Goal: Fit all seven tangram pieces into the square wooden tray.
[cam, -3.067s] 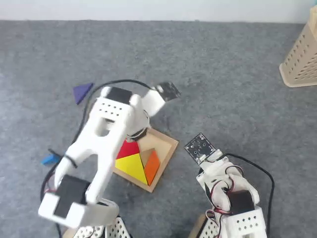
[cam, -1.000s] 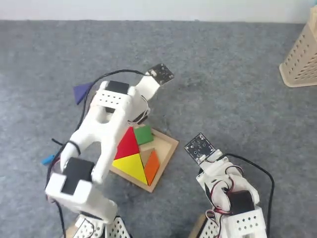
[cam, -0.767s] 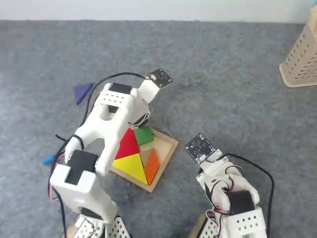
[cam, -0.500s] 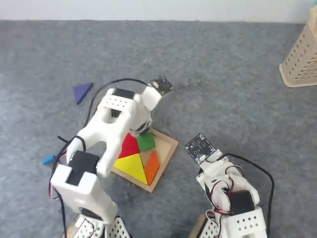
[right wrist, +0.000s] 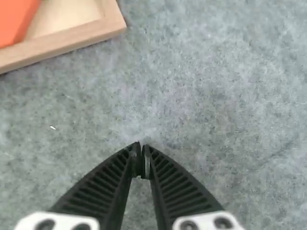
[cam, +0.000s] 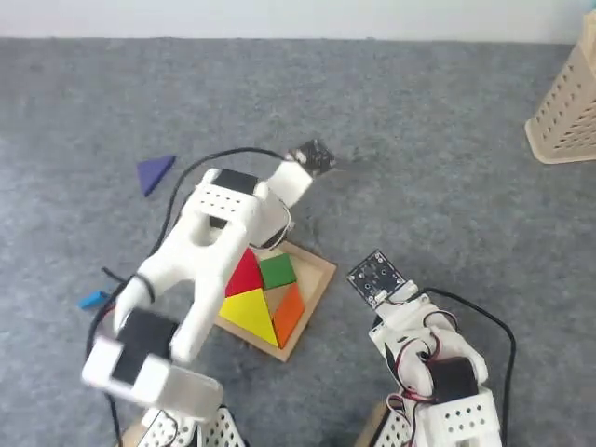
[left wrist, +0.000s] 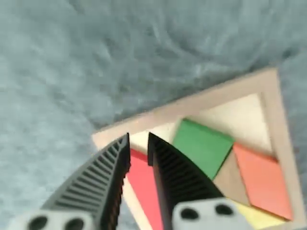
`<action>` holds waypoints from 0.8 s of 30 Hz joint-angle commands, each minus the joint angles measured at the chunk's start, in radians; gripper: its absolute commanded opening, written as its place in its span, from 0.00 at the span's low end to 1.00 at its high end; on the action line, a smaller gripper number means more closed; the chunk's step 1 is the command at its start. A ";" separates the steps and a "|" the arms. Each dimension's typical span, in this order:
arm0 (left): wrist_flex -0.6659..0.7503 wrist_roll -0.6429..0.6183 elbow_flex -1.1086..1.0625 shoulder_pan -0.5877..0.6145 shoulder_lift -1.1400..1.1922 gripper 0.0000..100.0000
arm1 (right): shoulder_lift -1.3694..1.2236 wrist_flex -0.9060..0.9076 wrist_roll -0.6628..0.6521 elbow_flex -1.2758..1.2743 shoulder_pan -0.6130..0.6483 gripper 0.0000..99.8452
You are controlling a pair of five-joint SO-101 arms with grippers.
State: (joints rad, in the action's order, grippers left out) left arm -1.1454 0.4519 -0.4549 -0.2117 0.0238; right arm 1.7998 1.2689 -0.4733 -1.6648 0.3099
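place: small robotics lab or hobby bench | surface: grey felt-like mat (cam: 438,149) | rig: left arm (cam: 200,270) and right arm (cam: 438,368), white shells, bare cables (cam: 491,319) | props: wooden tray (cam: 312,257), beige perforated holder (cam: 566,107) | backdrop: plain pale wall (cam: 279,17)

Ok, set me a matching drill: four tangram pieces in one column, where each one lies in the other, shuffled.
Pieces:
1. green piece
2. yellow triangle
3. purple triangle
4. blue piece

Places:
A. on the carpet, by a black cable
B. in the tray, in its lower half in the high view
C. on the carpet, higher in the high view than the tray
D. in the tray, in its upper half in the high view

Pairs: 1-D, 2-B, 3-C, 4-A
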 commanded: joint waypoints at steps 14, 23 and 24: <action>0.089 0.009 -0.062 -0.143 0.083 0.06 | 0.015 0.005 0.006 -0.018 0.001 0.01; 0.048 0.064 -0.070 -0.041 0.083 0.06 | 0.015 0.005 0.006 -0.018 0.001 0.01; 0.043 0.066 -0.071 -0.029 0.072 0.06 | 0.015 0.005 0.006 -0.018 0.001 0.01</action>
State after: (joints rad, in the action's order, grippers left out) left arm -1.0702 0.4810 -0.5271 -0.3053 0.1373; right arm 1.7998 1.2689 -0.4733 -1.6648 0.3099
